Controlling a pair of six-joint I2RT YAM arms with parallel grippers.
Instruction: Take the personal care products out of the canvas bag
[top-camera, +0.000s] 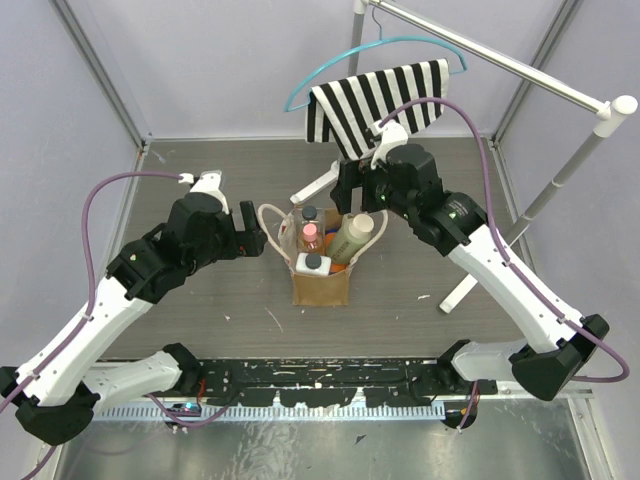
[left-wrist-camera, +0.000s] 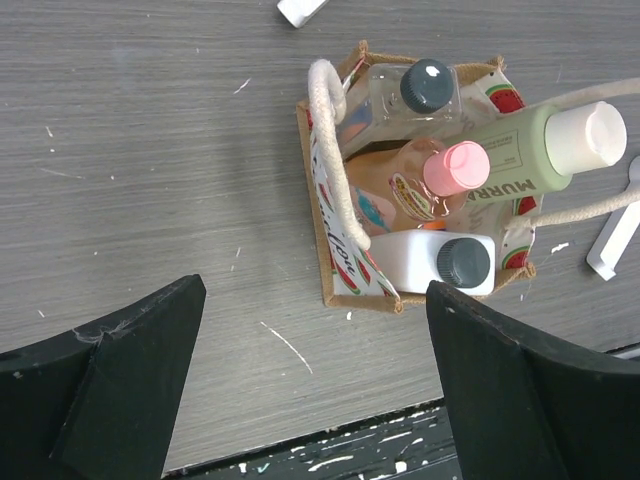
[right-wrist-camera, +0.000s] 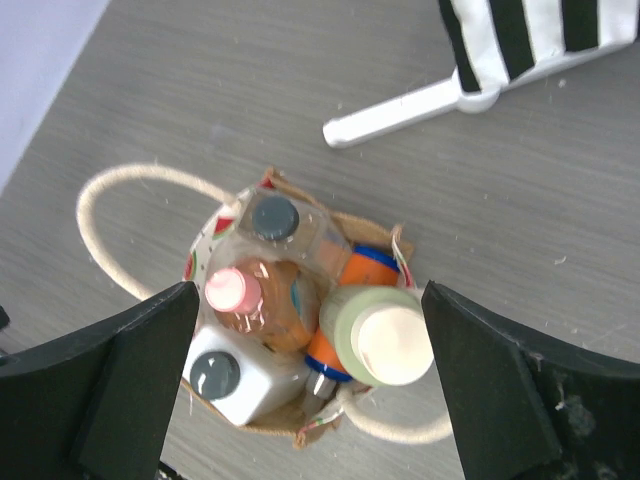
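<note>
The canvas bag stands upright mid-table with several personal care products inside. I see a tall cream bottle, a pink-capped bottle, a clear dark-capped one, a squat white one and an orange one. My left gripper is open and empty, just left of the bag. My right gripper is open and empty above the bag's far right side. In the right wrist view its open jaws frame the cream bottle, the white bottle and the orange bottle.
A black-and-white striped cloth hangs on a blue hanger from a white rack behind the bag. The rack's white feet lie on the table near the bag. A black paint-flecked rail runs along the near edge.
</note>
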